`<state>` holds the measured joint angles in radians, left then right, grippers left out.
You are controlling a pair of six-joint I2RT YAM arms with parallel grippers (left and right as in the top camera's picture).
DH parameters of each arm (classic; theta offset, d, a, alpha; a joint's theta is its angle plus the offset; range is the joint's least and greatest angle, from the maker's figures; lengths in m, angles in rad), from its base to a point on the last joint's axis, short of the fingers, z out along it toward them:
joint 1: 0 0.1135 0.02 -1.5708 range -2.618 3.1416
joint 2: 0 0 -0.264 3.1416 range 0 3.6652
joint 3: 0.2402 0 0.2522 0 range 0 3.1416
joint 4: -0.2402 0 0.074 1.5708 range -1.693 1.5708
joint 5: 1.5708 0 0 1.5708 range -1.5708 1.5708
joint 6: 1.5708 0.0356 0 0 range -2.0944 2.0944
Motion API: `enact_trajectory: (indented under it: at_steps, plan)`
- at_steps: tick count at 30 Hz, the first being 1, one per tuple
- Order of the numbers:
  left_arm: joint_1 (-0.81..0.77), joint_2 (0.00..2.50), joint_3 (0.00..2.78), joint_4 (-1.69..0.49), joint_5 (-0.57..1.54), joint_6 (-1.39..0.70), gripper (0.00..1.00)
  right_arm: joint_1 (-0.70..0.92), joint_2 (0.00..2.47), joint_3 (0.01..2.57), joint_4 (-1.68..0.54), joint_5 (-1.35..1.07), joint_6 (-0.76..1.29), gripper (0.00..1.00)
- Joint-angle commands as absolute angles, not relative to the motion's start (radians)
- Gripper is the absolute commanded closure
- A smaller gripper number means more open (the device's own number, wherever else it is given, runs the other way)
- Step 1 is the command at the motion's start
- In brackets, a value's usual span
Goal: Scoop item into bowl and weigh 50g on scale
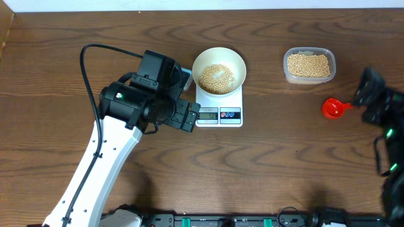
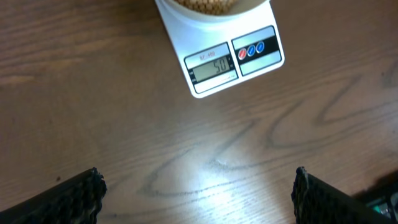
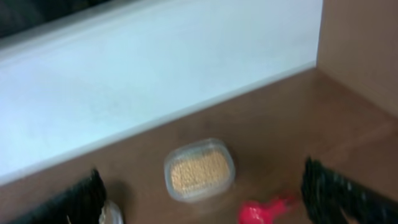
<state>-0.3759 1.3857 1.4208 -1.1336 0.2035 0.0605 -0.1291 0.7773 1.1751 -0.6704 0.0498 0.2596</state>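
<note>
1. Beans [image 1: 217, 77], small, round and tan-yellow, lay heaped in the bottom of the white bowl [image 1: 235, 61], well below its rim.
2. That bowl sat on the scale [image 1: 219, 103] and covered most of its platform. Only the front strip, with the grey display and the red and blue buttons, was left showing.
3. From the left wrist view the display looked to read 50, though the digits were a little soft.
4. The left fingers [image 2: 78, 198] were spread wide with only bare tabletop [image 2: 205, 155] between them. They were near the front of the scale but not touching it.
5. The left arm [image 1: 113, 145] reached in from the near left edge, its black wrist just beside the scale's left front corner.
6. More of the same beans filled a clear plastic tub [image 1: 285, 65], which stood well apart from the scale on its right.
7. A red scoop [image 1: 332, 108] lay on the tabletop a little nearer than the tub, just beside the right arm [image 1: 379, 104] at the far right edge.
8. The right fingers [image 3: 339, 196] were spread apart as well and held nothing. From the right wrist view, the tub and the scoop showed through the gap between them.
</note>
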Motion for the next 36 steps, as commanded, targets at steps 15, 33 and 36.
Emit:
enact_trajectory:
  at_steps: [15, 33, 36]
  plan:
    - [-0.376, 1.378, 1.419, -1.137, 0.193, 0.075, 0.02, -0.008, 0.193, 0.277, -0.087, 0.081, 0.167, 0.01]
    - [-0.376, 1.378, 1.419, -1.137, 0.193, 0.075, 0.02, 0.044, 0.005, 0.005, -0.064, 0.11, 0.166, 0.01]
    - [-0.376, 1.378, 1.419, -1.137, 0.193, 0.075, 0.02, 0.044, 0.005, 0.005, -0.066, 0.104, 0.14, 0.01]
